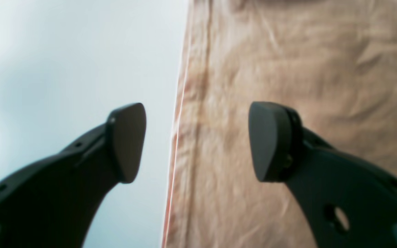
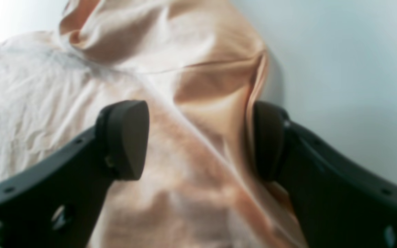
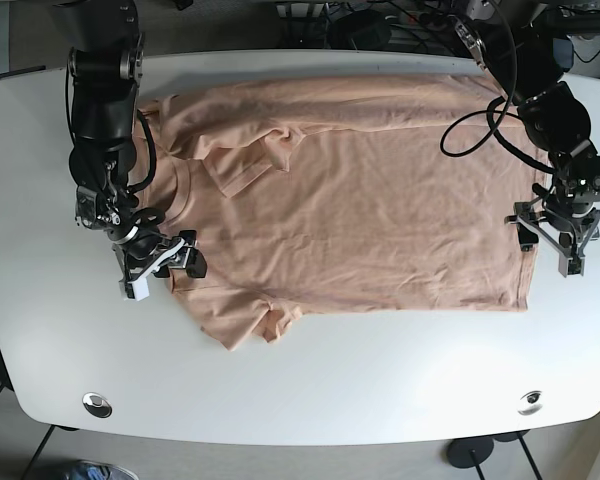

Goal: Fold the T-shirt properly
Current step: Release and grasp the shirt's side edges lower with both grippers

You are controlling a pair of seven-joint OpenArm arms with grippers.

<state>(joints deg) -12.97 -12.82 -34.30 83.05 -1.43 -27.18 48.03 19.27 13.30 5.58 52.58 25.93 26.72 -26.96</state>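
A peach T-shirt (image 3: 360,200) lies spread across the white table (image 3: 380,380), collar end to the left and hem to the right. Its upper sleeve (image 3: 245,160) is folded onto the body; the lower sleeve (image 3: 245,322) sticks out toward the front. My right gripper (image 3: 165,268) is open at the shirt's left edge, and in the right wrist view a raised fold of cloth (image 2: 205,113) lies between the fingers of the right gripper (image 2: 198,141). My left gripper (image 3: 546,245) is open over the hem. In the left wrist view, the left gripper (image 1: 196,141) straddles the hem edge (image 1: 177,113).
Cables (image 3: 480,125) hang from the arm at the back right over the shirt's corner. Two metal grommets (image 3: 97,403) (image 3: 528,400) sit near the table's front edge. Bare table runs along the front and both sides of the shirt.
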